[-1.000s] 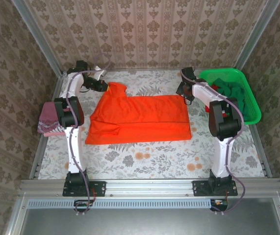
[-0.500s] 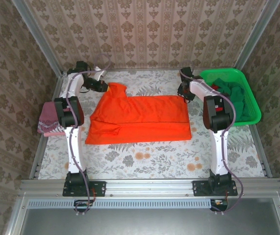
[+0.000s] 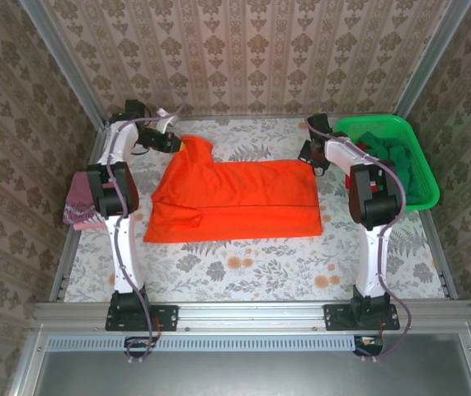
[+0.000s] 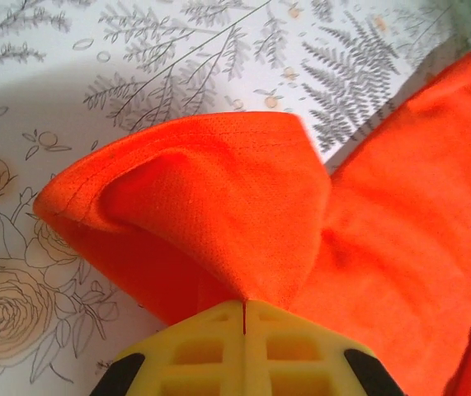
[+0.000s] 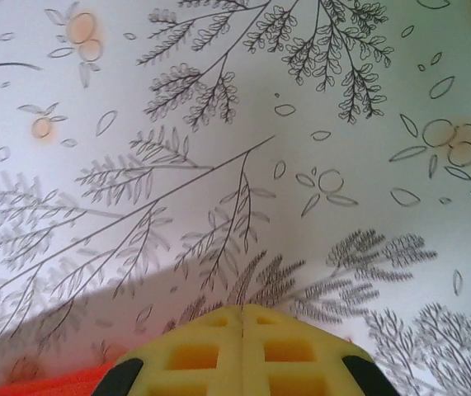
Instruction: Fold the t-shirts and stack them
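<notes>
I see the orange t-shirt [image 3: 235,202] spread across the middle of the floral table [image 3: 243,268]. My left gripper [image 4: 243,307] is clenched on its raised far left corner. My right gripper [image 5: 242,312] is clenched at the far right corner; whether cloth is caught I cannot tell

Table [image 3: 243,268] is covered in a white cloth printed with grey ferns, roses and little orange fruit. Behind it and on both sides are walls [image 3: 251,58] in beige damask wallpaper, with silver metal posts [image 3: 60,62] rising from the table's far corners. A metal rail [image 3: 251,314] runs along its near edge, then a grey panel [image 3: 251,371]. Light's soft and even
</notes>
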`<action>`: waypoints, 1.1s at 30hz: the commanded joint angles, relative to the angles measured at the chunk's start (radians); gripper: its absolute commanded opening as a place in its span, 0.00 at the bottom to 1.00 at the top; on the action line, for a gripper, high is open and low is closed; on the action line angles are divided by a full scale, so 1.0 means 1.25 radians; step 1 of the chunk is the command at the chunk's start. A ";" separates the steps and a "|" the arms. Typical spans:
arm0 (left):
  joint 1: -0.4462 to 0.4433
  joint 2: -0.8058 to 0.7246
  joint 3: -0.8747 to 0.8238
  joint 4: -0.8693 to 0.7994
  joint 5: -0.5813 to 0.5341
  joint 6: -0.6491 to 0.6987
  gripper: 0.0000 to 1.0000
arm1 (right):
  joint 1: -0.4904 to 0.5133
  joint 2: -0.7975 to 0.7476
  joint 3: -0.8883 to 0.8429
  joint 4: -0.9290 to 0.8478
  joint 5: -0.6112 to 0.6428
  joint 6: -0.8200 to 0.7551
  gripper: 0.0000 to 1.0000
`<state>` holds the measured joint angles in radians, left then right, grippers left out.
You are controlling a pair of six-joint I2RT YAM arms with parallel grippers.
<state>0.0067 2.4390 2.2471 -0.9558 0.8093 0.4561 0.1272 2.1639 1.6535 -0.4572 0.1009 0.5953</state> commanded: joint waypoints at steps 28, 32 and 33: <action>0.043 -0.375 -0.488 0.119 -0.027 0.124 0.00 | 0.026 -0.438 -0.460 0.156 0.018 -0.083 0.00; 0.049 -0.393 -0.490 0.116 -0.027 0.175 0.00 | 0.026 -0.464 -0.486 0.147 0.025 -0.083 0.00; 0.050 -0.399 -0.493 0.117 -0.023 0.184 0.00 | 0.025 -0.471 -0.493 0.147 0.025 -0.082 0.00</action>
<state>0.0673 1.9907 1.6482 -0.8112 0.7666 0.6048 0.1562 1.6154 1.0634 -0.2424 0.0978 0.5102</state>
